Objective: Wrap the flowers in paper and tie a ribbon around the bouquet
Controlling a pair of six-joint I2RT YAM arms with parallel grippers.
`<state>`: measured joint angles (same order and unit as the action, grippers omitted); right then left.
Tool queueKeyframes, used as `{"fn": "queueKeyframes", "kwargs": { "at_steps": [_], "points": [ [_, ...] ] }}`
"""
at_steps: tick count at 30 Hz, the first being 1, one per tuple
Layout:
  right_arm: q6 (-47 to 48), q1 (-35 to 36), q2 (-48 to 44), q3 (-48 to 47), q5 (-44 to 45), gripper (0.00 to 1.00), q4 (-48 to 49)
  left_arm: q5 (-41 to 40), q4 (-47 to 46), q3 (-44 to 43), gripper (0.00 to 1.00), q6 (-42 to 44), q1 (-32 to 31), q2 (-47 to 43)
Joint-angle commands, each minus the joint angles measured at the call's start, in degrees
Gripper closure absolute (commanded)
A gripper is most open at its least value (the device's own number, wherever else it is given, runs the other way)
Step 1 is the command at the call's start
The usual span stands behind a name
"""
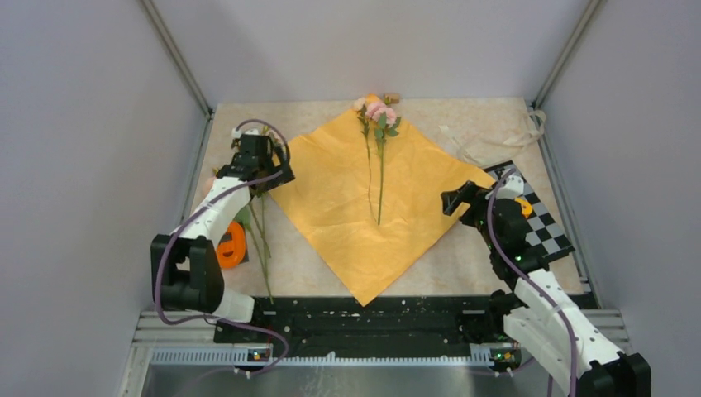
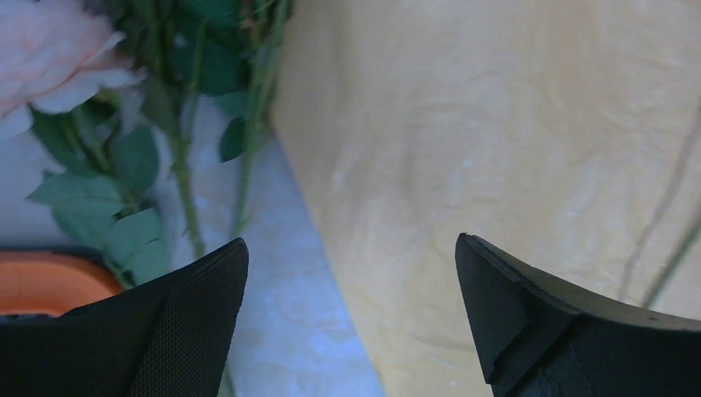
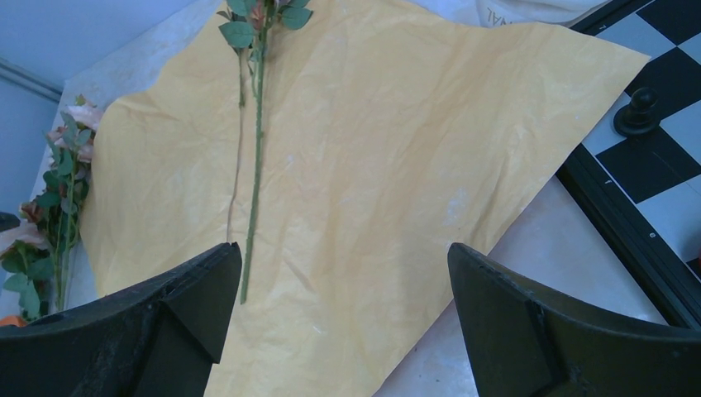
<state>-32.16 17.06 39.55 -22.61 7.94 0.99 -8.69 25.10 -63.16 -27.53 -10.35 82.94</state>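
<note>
The orange paper [image 1: 372, 198] lies flat as a diamond in the middle of the table. Two of the flowers [image 1: 379, 157] rest on it, pink blooms at its far corner, stems pointing toward me. More flowers [image 1: 263, 240] lie on the table left of the sheet. My left gripper [image 1: 273, 169] hovers open over the paper's left edge [image 2: 512, 124], beside those leafy stems [image 2: 182, 165]; nothing is between its fingers. My right gripper [image 1: 455, 201] stands open above the paper's right edge [image 3: 372, 165], empty, with the stems [image 3: 256, 149] ahead. The cream ribbon [image 1: 496, 136] lies loose at the back right.
A small orange object [image 1: 233, 244] sits by the left arm, also seen in the left wrist view [image 2: 50, 281]. A black-and-white checkerboard [image 1: 541, 219] lies at the right, next to the paper, with a black pawn [image 3: 641, 112] on it. Grey walls enclose the table.
</note>
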Motion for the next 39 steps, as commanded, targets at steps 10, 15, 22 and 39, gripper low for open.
{"fn": "queueKeyframes", "kwargs": {
  "at_steps": [10, 15, 22, 39],
  "points": [
    [0.4, -0.4, 4.0, -2.3, 0.2, 0.01, 3.8, 3.3, 1.8, 0.2, 0.26, 6.1, 11.9, 12.7],
    [0.5, -0.4, 4.1, -2.3, 0.3, 0.01, 3.7, 1.9, 1.1, 0.2, 0.40, 6.7, 12.1, 14.0],
    [0.5, -0.4, 4.3, -1.9, 0.7, 0.01, 4.5, 2.0, 0.8, 0.4, 0.50, 7.6, 12.6, 16.1],
    [0.0, -0.4, 4.4, -1.9, 0.5, 0.01, 4.4, 5.0, -0.6, 0.6, 0.68, 10.3, 13.4, 19.5]
  ]
}}
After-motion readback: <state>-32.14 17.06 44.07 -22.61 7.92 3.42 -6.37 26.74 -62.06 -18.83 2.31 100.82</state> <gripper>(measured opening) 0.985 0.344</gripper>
